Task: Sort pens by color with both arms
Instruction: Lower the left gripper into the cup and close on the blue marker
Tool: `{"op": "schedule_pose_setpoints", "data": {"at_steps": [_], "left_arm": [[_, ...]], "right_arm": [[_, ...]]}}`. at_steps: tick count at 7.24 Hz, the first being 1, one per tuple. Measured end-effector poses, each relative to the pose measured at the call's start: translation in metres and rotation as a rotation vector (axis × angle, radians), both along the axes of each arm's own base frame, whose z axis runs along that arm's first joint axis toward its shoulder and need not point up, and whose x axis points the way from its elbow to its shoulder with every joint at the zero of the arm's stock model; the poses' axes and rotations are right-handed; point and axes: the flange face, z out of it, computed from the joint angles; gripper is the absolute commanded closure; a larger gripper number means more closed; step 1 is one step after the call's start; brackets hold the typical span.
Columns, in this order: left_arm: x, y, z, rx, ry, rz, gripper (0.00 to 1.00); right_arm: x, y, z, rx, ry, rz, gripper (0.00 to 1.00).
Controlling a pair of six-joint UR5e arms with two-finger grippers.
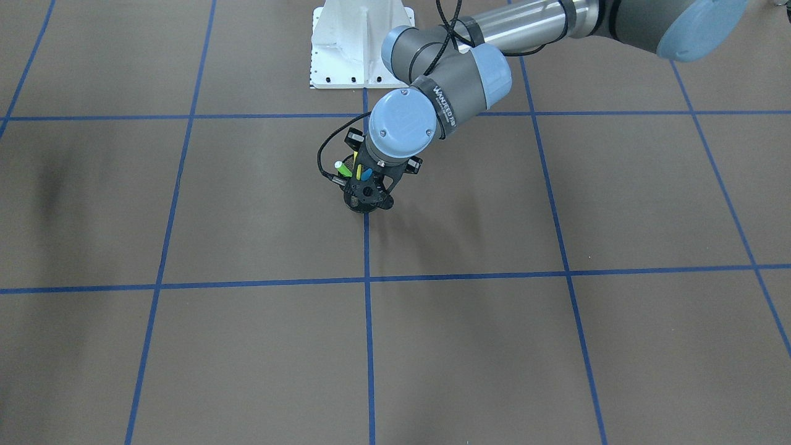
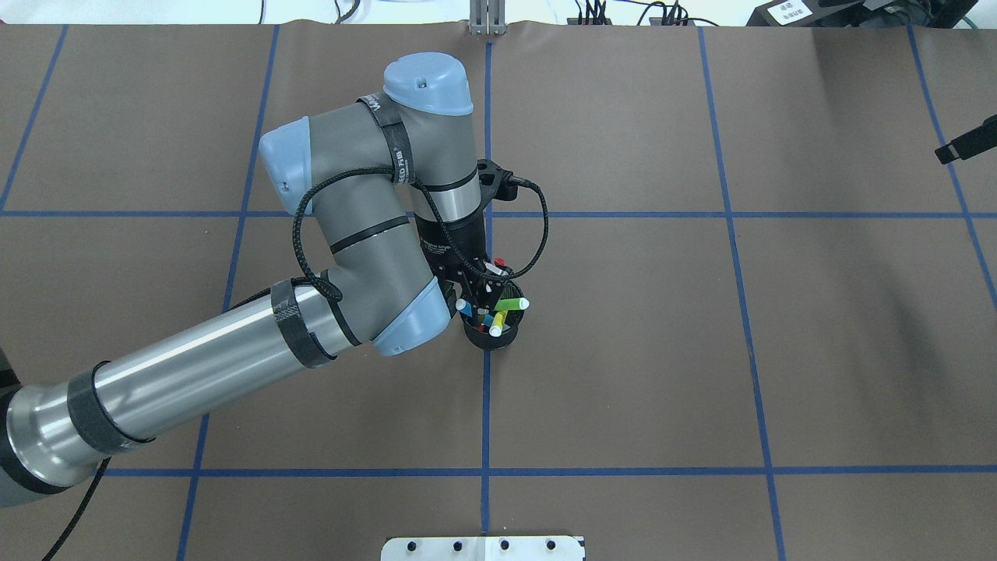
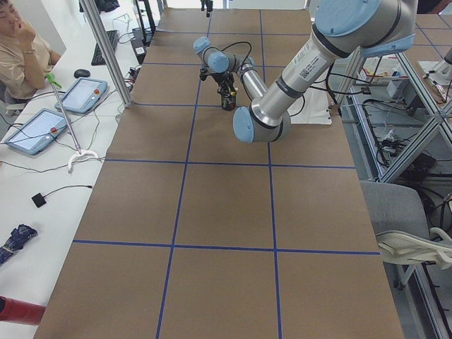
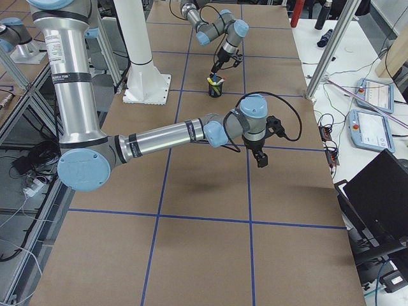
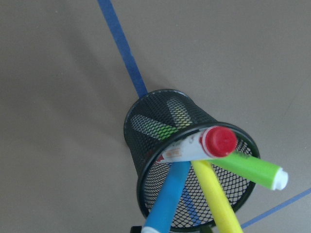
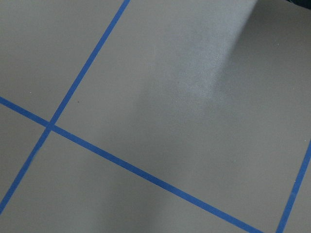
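Observation:
A black mesh cup (image 2: 491, 336) stands on the middle blue tape line and holds all the pens. They are a green pen (image 2: 510, 303), a yellow pen (image 2: 498, 320), a blue pen (image 2: 464, 306) and a white pen with red ends (image 2: 498, 262). The left wrist view looks down on the cup (image 5: 160, 121) with the green (image 5: 248, 167), yellow (image 5: 214, 194), blue (image 5: 170, 194) and white pen (image 5: 194, 148) fanned out. My left gripper (image 2: 483, 294) hangs right over the cup among the pen tops and looks open. My right gripper (image 4: 261, 160) hovers over bare table far off; it is open.
The white mounting pedestal (image 1: 361, 46) stands on the robot's side of the table. Blue tape lines (image 6: 146, 174) divide the brown table top. An operator (image 3: 25, 49), tablets and cables are on a side table beyond the left end.

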Motion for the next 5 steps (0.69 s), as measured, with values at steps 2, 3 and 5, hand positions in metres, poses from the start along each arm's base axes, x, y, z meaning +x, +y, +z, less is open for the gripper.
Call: {"op": "schedule_pose_setpoints", "data": {"at_steps": [2,3,5], "left_arm": [[0.0002,-0.0006,-0.0003,0.0,0.0,-0.001,0.54],[0.0004,-0.001,-0.0005,0.001,0.0,-0.001,0.58],[0.0011,-0.0017,-0.0002,0.004,0.0,0.0,0.67]], "right_arm": [[0.0,0.0001,-0.0003,0.0,-0.001,0.0,0.0],[0.0,0.0001,-0.0004,0.0,-0.001,0.0,0.0],[0.0,0.0001,-0.0004,0.0,-0.001,0.0,0.0]]}}
